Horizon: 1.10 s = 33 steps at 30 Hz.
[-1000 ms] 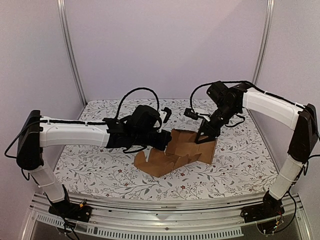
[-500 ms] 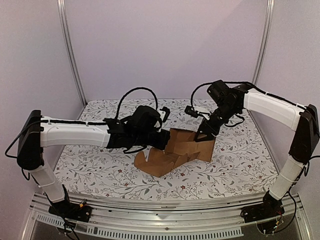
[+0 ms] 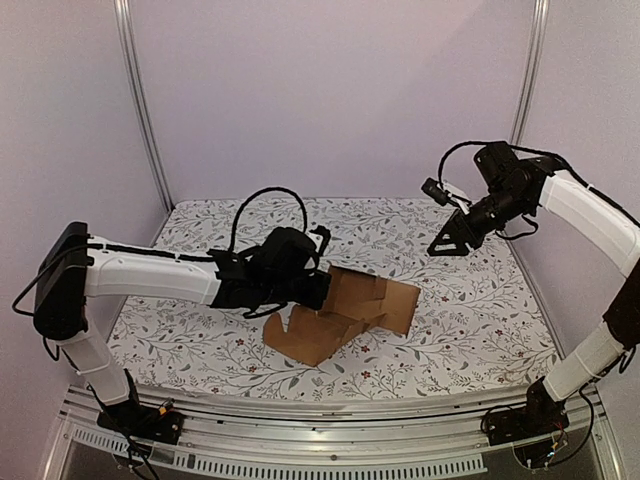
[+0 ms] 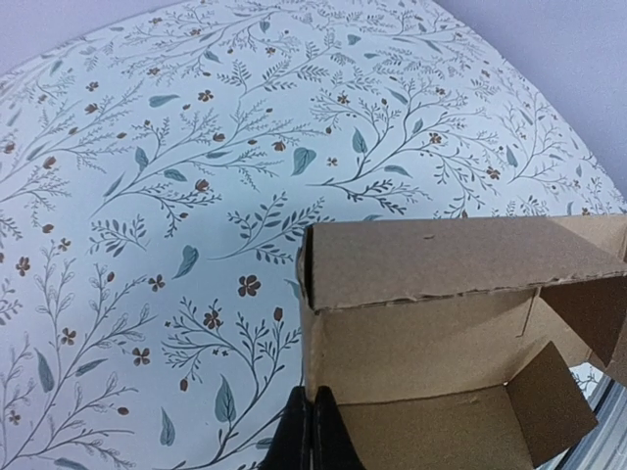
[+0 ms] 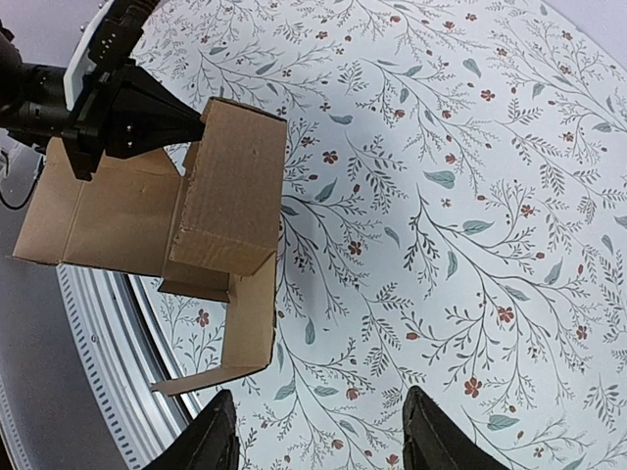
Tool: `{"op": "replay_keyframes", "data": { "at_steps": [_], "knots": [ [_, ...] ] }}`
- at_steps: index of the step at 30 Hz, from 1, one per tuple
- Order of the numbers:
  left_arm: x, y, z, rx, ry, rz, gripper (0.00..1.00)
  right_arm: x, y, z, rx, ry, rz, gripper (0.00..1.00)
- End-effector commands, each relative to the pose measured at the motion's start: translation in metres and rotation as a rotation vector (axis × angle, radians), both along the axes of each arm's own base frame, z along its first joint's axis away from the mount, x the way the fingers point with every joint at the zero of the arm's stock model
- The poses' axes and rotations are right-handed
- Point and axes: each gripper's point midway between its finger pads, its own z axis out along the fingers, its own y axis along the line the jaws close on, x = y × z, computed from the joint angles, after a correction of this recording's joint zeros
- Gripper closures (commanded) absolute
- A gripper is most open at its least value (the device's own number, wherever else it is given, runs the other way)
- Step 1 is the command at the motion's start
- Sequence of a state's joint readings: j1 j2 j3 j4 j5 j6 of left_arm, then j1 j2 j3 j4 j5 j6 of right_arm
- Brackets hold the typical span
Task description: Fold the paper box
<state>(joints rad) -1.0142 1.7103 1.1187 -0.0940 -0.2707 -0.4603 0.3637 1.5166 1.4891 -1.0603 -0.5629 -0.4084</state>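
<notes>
Top view: paper box (image 3: 345, 308) partly folded, resting on the floral-print bench (image 3: 190, 340) about midway across. A flat flap lies toward the near edge, with raised walls behind it. Left end effector (image 3: 320, 290) is at the box's left side, but the bulky black wrist hides the contact. Right end effector (image 3: 442, 247) hangs in the air over the right rear of the bench, well apart from the box.

Left wrist view supplies the grip. The fingers (image 4: 312, 436) are pressed together at the frame's bottom edge, pinching the lower left edge of a cardboard wall.

Right wrist view: its own fingers (image 5: 220, 436) are spread wide, with only patterned bench between them. The box shows from its far side here, one broad panel standing up. The left end effector's black tip meets that panel's edge. A loose flap juts past the folded part toward the metal rail (image 3: 300, 450) at the bench's near edge.

Around: frame posts (image 3: 140, 110) at the rear corners. A black cable (image 3: 270, 200) loops above the left wrist.

Box interior, left wrist view: the hollow is open toward the camera, showing bare cardboard walls and one inner flap at lower right.
</notes>
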Motion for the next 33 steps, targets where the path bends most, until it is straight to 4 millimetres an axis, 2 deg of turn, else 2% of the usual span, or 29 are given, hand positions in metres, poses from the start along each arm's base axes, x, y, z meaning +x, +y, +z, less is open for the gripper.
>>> {"op": "replay_keyframes", "data": {
  "at_steps": [1, 5, 8, 14, 20, 24, 28, 33],
  "knots": [
    [0.007, 0.003, 0.03, -0.106, -0.066, 0.028, 1.0, -0.002, -0.009, -0.039, -0.009, 0.108, -0.023, 0.44],
    [0.006, 0.009, 0.051, -0.15, -0.107, 0.046, 1.0, 0.002, -0.008, -0.065, -0.011, 0.172, -0.026, 0.46],
    [0.009, 0.018, 0.061, -0.162, -0.132, 0.082, 1.0, -0.003, 0.002, -0.07, 0.05, 0.24, 0.002, 0.45],
    [0.015, 0.028, 0.057, -0.154, -0.137, 0.144, 1.0, -0.035, 0.033, -0.057, 0.206, 0.344, 0.146, 0.43],
    [0.016, 0.019, 0.046, -0.162, -0.101, 0.137, 1.0, -0.064, 0.061, -0.032, 0.28, 0.317, 0.298, 0.43],
    [0.017, 0.014, 0.042, -0.167, -0.087, 0.145, 1.0, -0.073, 0.074, -0.028, 0.284, 0.322, 0.344, 0.46],
    [0.018, 0.009, 0.041, -0.168, -0.082, 0.148, 1.0, -0.069, 0.082, -0.033, 0.258, 0.33, 0.339, 0.45],
    [0.017, 0.001, 0.04, -0.16, -0.084, 0.142, 1.0, -0.047, 0.089, -0.049, 0.176, 0.319, 0.246, 0.45]
  ]
}}
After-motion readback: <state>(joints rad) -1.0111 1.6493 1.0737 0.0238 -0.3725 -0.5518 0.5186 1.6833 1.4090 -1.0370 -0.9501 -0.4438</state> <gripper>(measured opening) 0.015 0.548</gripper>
